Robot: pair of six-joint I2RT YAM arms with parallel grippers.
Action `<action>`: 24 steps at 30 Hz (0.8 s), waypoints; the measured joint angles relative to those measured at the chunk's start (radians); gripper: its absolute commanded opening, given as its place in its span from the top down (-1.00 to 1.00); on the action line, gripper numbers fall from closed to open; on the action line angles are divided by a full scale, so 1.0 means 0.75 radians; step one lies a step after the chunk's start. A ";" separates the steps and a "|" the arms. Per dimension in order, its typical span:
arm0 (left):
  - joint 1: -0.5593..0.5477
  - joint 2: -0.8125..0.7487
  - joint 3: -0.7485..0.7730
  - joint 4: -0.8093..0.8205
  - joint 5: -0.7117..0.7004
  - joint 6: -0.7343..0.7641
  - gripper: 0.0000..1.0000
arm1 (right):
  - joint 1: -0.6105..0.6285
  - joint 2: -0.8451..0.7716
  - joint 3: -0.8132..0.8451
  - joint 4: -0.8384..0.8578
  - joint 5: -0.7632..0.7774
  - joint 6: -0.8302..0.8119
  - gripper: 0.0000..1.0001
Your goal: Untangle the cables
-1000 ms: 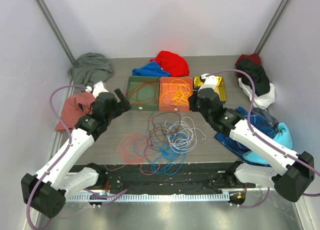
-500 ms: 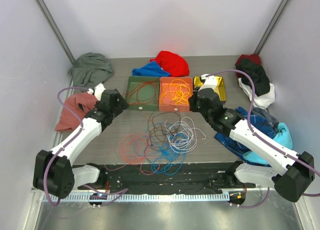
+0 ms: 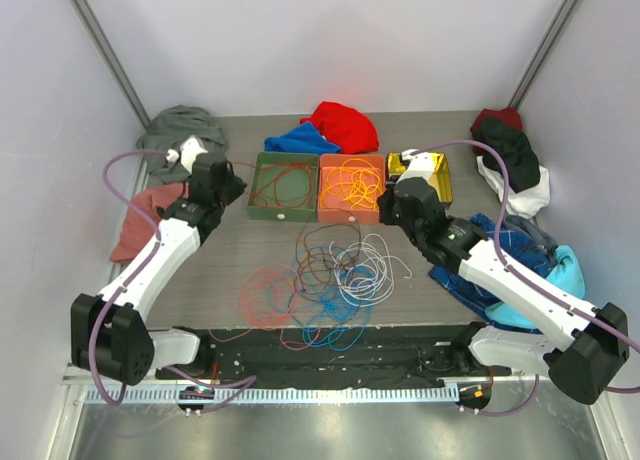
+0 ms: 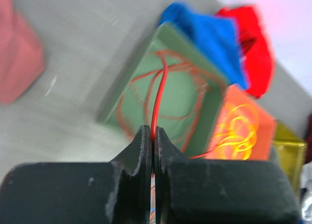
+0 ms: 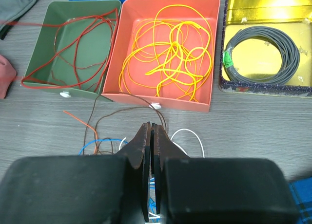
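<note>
The cables lie as a loose tangle [image 3: 335, 275] of blue, white, brown and orange loops on the table in front of the trays. A red cable [image 4: 160, 92] runs out of the green tray [image 3: 283, 217], and my left gripper [image 4: 153, 129] is shut on it. That gripper [image 3: 226, 186] hovers just left of the green tray. Yellow cable [image 5: 168, 53] fills the orange tray [image 5: 161, 100]. My right gripper [image 5: 152, 125] is shut, high above the table, with a dark brown cable [image 5: 114, 116] arcing past its tip. I see nothing pinched between its jaws.
A gold tin [image 5: 265, 90] holds a grey coil [image 5: 261, 53] right of the orange tray. Clothes ring the table: a pink cloth [image 3: 150, 215] and a grey one [image 3: 180, 130] at left, red and blue ones [image 3: 325, 130] behind the trays, blue ones [image 3: 520, 250] at right.
My left gripper swung back, from over the table to beside the green tray, and went from wide open to shut on the red cable. The right arm stayed put.
</note>
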 measured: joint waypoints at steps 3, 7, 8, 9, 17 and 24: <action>-0.013 0.067 0.137 0.023 0.018 0.038 1.00 | 0.000 0.000 -0.010 0.001 -0.002 0.001 0.91; -0.073 0.227 0.312 0.064 0.050 0.078 1.00 | 0.000 0.001 -0.012 0.002 -0.005 0.001 0.91; -0.095 0.272 0.341 0.080 0.064 0.084 1.00 | 0.000 0.001 -0.012 0.002 -0.005 0.001 0.91; -0.116 0.320 0.366 0.090 0.080 0.087 1.00 | 0.000 0.001 -0.012 0.002 -0.005 0.001 0.91; -0.207 0.699 0.490 0.098 0.182 0.087 1.00 | 0.000 0.001 -0.012 0.000 0.004 -0.001 0.91; -0.209 0.874 0.590 0.057 0.191 0.119 1.00 | 0.000 0.001 -0.012 0.000 0.013 -0.004 0.91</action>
